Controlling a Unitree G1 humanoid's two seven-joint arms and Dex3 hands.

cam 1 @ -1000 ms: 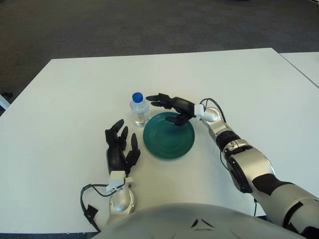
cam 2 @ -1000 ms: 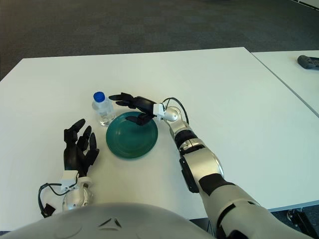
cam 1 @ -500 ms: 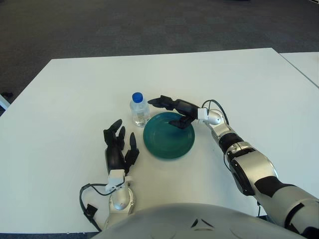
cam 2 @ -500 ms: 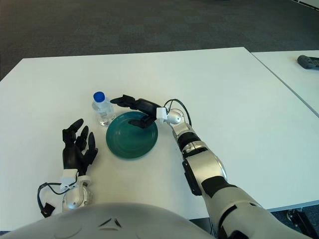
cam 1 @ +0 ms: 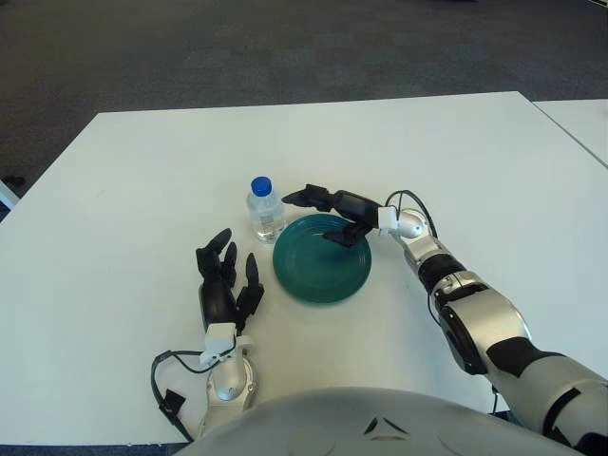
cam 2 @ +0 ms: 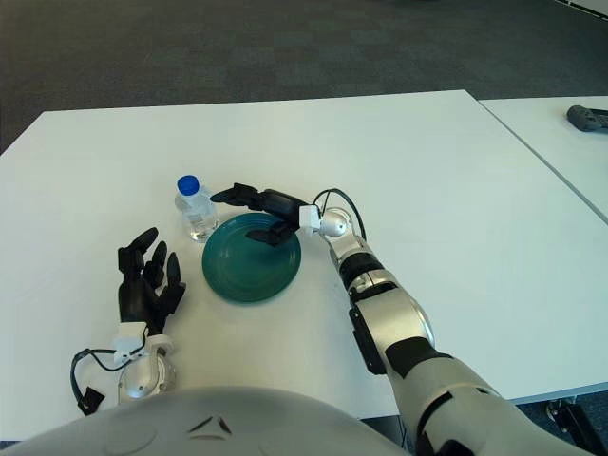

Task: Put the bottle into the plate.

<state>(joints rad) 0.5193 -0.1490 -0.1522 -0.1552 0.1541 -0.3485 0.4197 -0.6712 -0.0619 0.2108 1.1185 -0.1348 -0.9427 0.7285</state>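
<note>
Bottle first: the small clear plastic bottle with the blue cap [cam 1: 265, 208] stands upright on the white table [cam 1: 475, 152], just beside the round dark green plate's [cam 1: 322, 257] far-left rim and not yet inside it. Your right hand [cam 1: 331, 208] hovers over the plate's far edge, fingers spread and holding nothing, the upper fingertips [cam 1: 291, 197] near the bottle but apart from it. That side-on reach across the plate looks chosen so you can close around the bottle's body and carry it a short way onto the plate. Your left hand [cam 1: 224, 282] shows just left of the plate, fingers loosely spread and holding nothing, clear of the working path. Expect the light, narrow bottle to tip if nudged before the grip closes.
</note>
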